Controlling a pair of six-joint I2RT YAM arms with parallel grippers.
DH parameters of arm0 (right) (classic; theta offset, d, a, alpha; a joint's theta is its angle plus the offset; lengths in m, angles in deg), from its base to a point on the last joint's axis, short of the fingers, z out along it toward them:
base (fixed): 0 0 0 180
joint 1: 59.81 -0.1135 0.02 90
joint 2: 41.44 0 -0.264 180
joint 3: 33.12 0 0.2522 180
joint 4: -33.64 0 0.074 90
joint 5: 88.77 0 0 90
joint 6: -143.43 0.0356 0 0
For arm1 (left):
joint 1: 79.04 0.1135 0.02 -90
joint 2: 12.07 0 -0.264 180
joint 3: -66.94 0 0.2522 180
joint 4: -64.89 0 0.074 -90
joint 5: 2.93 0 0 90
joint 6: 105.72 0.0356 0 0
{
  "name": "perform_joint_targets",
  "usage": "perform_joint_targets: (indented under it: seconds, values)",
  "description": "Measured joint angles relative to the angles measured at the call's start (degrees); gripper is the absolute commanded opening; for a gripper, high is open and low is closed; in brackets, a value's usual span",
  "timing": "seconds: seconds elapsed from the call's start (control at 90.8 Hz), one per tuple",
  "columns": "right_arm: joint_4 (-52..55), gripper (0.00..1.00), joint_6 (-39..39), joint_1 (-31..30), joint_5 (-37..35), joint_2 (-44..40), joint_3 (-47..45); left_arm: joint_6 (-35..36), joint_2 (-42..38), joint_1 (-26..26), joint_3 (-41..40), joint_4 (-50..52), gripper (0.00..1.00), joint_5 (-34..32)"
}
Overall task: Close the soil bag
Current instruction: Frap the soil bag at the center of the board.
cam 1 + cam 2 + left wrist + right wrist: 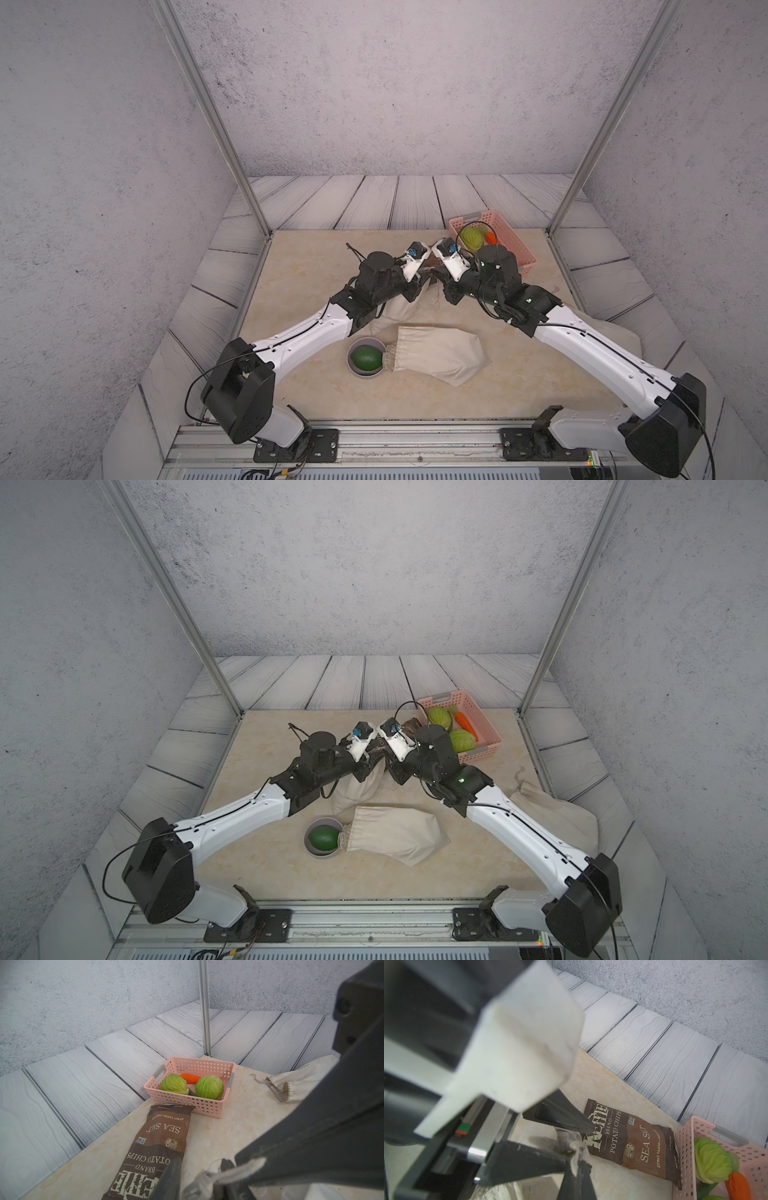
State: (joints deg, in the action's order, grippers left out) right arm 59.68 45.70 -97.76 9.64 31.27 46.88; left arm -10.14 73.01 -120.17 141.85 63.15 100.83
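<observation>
The soil bag [397, 312] sits on the robot's side of the pink basket [187, 1103] and to its left, neck bunched but not drawn tight (I'd judge the closing barely begun). The right gripper [577, 1142] is clenched on that gathered neck. The left gripper [197, 1182] brackets the cloth, though I can't tell whether it pinches. A chip bag [164, 1136] lies just beside the basket, crowding that side. Left of the basket, the table [307, 266] offers pulling room.

Left arm [303, 336] and right arm [594, 349] reach inward, right tool [580, 1166] clamped, left tool [579, 1144] with jaws narrowly apart.
</observation>
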Motion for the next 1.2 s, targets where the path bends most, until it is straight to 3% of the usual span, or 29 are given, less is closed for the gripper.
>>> perform_joint_targets:
  seconds: [0.099, 0.352, 0.517, 0.639, 0.914, 1.2]
  values:
    - [0.52, 0.0, 0.11, 0.0, -2.29, -0.24, -0.04, 0.79, 0.37, -0.37, 0.31, 0.44, 0.0, -1.25]
    - [0.33, 0.0, 0.44, -0.68, -11.8, -4.09, -4.13, 1.49, 1.44, -4.37, -0.07, 0.0, 0.0, -10.51]
    - [-0.44, 0.0, 1.81, -0.66, -14.56, -4.42, -6.1, -3.08, 4.15, -6.97, 1.68, 1.57, 0.0, -18.1]
    - [-1.75, 0.0, 2.12, -0.66, -14.95, -4.42, -7.02, -7.65, 4.35, -7.85, 2.62, 3.74, 0.05, -21.49]
    - [-3.48, 0.0, 3.34, -0.39, -14.78, -4.46, -8.81, -15.78, 6.14, -7.74, 4.28, 6.64, 0.15, -22.03]
    - [-5.9, 0.0, 4.61, -0.15, -12.5, -4.48, -10.73, -19.74, 5.92, -4.92, 2.69, 6.73, 0.17, -16.7]
